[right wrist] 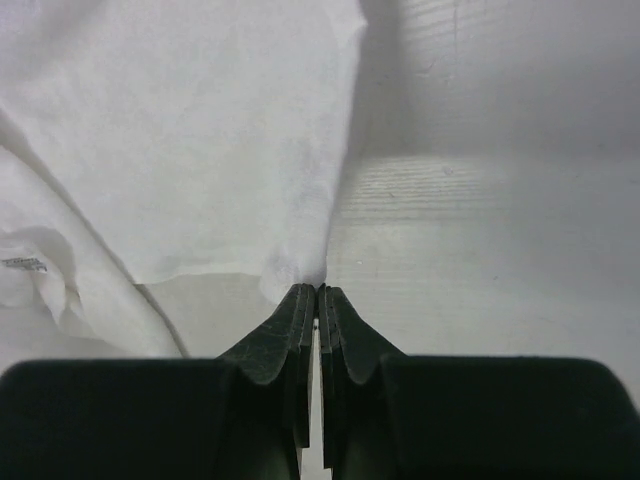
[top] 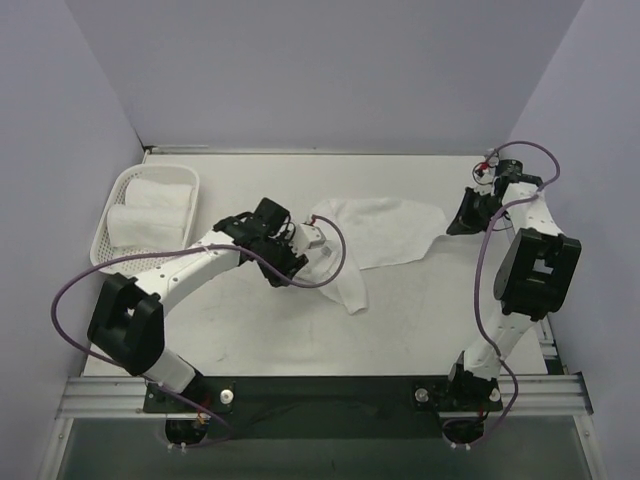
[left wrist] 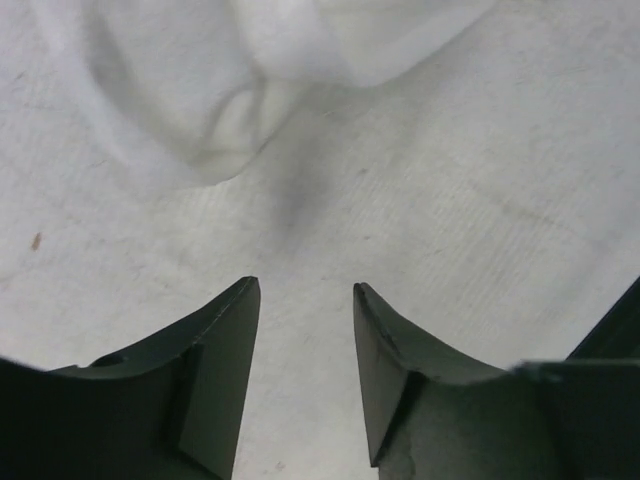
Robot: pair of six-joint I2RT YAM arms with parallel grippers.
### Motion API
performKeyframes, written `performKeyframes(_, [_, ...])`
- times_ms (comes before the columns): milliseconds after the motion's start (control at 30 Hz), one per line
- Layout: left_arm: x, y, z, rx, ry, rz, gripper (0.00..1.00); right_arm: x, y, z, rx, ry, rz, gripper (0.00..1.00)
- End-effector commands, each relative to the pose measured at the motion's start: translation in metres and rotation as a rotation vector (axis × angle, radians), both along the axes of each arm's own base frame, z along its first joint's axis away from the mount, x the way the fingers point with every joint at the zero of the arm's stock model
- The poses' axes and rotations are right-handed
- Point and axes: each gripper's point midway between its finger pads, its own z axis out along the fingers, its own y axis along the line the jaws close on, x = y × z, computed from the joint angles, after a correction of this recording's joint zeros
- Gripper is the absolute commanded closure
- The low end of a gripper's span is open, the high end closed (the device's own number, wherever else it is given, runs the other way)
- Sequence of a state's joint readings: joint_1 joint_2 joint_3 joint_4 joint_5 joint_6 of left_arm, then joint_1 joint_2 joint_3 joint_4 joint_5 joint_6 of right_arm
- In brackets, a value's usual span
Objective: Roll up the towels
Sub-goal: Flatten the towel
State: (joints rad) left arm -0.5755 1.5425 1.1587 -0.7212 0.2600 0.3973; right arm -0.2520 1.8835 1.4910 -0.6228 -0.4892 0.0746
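Observation:
A white towel (top: 375, 235) lies crumpled and partly spread in the middle of the table. My right gripper (top: 452, 222) is shut on the towel's right corner (right wrist: 300, 262), which rises from the closed fingertips in the right wrist view. My left gripper (top: 308, 247) is open and empty, low over the table at the towel's left part. In the left wrist view its fingers (left wrist: 225, 330) stand apart over bare table, with the towel's folds (left wrist: 240, 110) just ahead of them.
A white basket (top: 112, 215) at the far left holds rolled white towels (top: 150, 220). Purple walls close off the back and both sides. The right arm's cable loops above its wrist (top: 520, 160).

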Motion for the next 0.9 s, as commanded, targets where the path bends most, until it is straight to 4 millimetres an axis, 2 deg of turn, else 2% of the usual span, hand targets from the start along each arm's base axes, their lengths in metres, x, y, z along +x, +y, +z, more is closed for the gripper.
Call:
performKeyframes(0, [-0.037, -0.042, 0.003, 0.004, 0.011, -0.130, 0.45, -0.026, 0.020, -0.001, 0.049, 0.068, 0.051, 1.00])
performKeyframes(133, [-0.051, -0.082, -0.006, 0.026, -0.035, -0.217, 0.44, -0.039, 0.020, -0.014, 0.045, 0.114, 0.055, 1.00])
performKeyframes(200, [-0.047, -0.105, -0.010, 0.030, -0.043, -0.241, 0.44, -0.043, 0.019, -0.016, 0.034, 0.119, 0.056, 1.00])
performKeyframes(267, [-0.064, -0.138, -0.013, 0.021, -0.027, -0.318, 0.43, -0.048, 0.017, -0.017, 0.027, 0.125, 0.057, 1.00])
performKeyframes(300, [-0.060, -0.142, -0.016, 0.028, -0.030, -0.312, 0.43, -0.050, 0.016, -0.018, 0.027, 0.127, 0.056, 1.00])
performKeyframes(333, [-0.070, -0.153, -0.018, 0.035, -0.035, -0.343, 0.43, -0.051, 0.015, -0.017, 0.027, 0.128, 0.053, 1.00])
performKeyframes(367, [-0.071, -0.165, -0.022, 0.044, -0.037, -0.351, 0.43, -0.052, 0.014, -0.018, 0.028, 0.131, 0.050, 1.00])
performKeyframes(433, [-0.073, -0.176, -0.028, 0.066, -0.054, -0.353, 0.43, -0.052, 0.012, -0.018, 0.032, 0.131, 0.043, 1.00])
performKeyframes(467, [-0.080, -0.182, -0.036, 0.078, -0.043, -0.372, 0.43, -0.051, 0.012, -0.017, 0.033, 0.130, 0.042, 1.00])
performKeyframes(500, [-0.079, -0.190, -0.032, 0.070, -0.056, -0.372, 0.43, -0.052, 0.011, -0.017, 0.036, 0.130, 0.041, 1.00])
performKeyframes(633, [-0.074, -0.196, -0.043, 0.106, -0.072, -0.348, 0.43, -0.054, 0.009, -0.014, 0.039, 0.128, 0.038, 1.00])
performKeyframes(867, [-0.059, -0.193, -0.070, 0.195, -0.096, -0.299, 0.46, -0.056, 0.006, -0.012, 0.046, 0.124, 0.029, 1.00])
